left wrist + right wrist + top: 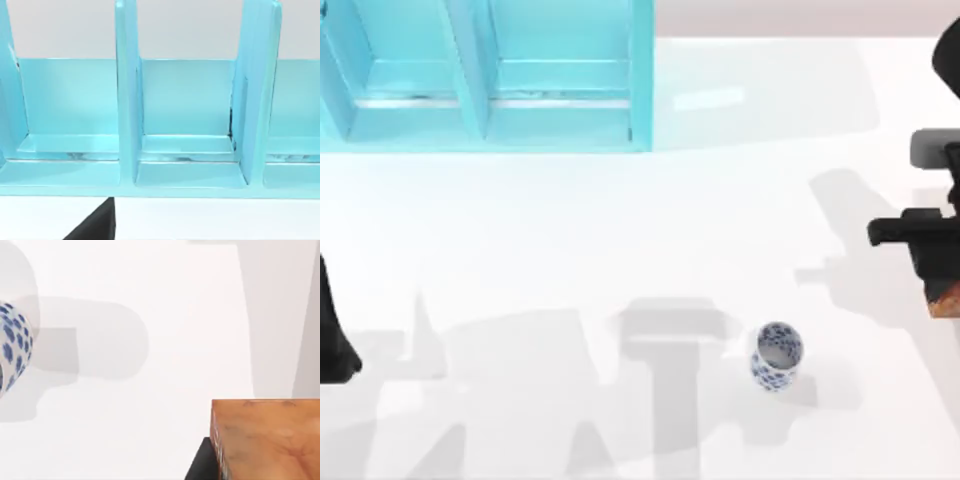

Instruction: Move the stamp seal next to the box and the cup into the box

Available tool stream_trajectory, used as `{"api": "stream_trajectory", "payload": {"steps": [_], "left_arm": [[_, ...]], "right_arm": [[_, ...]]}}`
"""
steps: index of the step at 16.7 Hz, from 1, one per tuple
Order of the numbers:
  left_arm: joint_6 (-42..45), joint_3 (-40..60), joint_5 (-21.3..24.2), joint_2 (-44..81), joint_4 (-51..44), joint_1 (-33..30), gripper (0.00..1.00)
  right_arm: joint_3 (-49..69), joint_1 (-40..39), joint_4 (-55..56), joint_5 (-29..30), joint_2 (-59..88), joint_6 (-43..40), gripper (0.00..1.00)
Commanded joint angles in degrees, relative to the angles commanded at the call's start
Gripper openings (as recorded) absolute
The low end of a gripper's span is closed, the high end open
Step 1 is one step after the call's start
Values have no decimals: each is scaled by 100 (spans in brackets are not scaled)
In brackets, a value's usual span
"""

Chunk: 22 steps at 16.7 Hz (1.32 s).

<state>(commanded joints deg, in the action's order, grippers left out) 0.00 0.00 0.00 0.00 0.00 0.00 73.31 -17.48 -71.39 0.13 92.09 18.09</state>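
Our right gripper [942, 285] hangs at the table's [620, 250] right edge over the stamp seal [945, 300], seemingly clasping it, though its fingers are hidden. The cup [777, 355] stands upright nearby, well apart from the blue box [490, 90] at top left. Our left arm [335, 330] sits parked at the left edge.

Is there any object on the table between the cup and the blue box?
No. In the top view the table between the cup and the box is bare, crossed by shadows alone.
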Motion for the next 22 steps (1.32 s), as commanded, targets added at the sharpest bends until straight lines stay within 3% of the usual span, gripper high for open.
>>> {"api": "stream_trajectory", "payload": {"steps": [3, 8, 16, 21, 22], "left_arm": [[0, 0, 0, 0, 0, 0, 100], [0, 0, 0, 0, 0, 0, 100], [0, 0, 0, 0, 0, 0, 100], [0, 0, 0, 0, 0, 0, 100], [0, 0, 0, 0, 0, 0, 100]], "right_arm": [[-195, 395, -16, -4, -229, -397, 0], [-201, 385, 9, 2, -203, -397, 0], [-1287, 373, 1355, -12, 34, -385, 0], [-1408, 386, 1487, -5, 58, -384, 0], [-1408, 386, 1487, -5, 58, -384, 8]]}}
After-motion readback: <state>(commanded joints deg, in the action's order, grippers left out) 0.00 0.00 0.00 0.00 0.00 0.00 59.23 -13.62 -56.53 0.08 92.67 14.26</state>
